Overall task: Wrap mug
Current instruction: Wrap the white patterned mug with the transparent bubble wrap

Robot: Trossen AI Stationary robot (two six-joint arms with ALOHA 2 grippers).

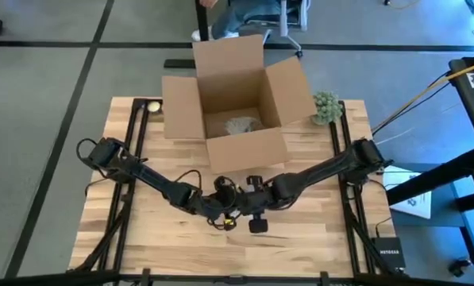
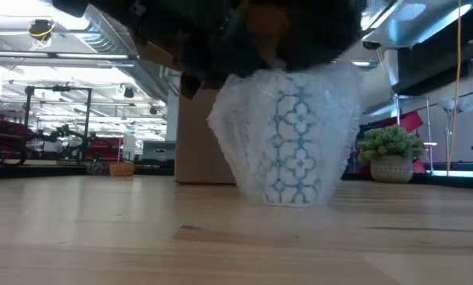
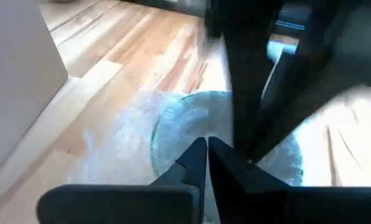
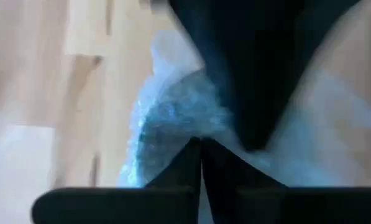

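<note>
Mug (bubble-wrapped) under both closed end effectors.

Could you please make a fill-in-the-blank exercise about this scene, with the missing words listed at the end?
1. The mug with the blue pattern is covered in ______ wrap.
2. The cardboard box on the table has its flaps ______.
3. The small green plant stands beside the box, on the side of the ______ arm.
4. The left gripper and the right gripper both meet over the ______.

Missing words: bubble; open; right; mug
</note>
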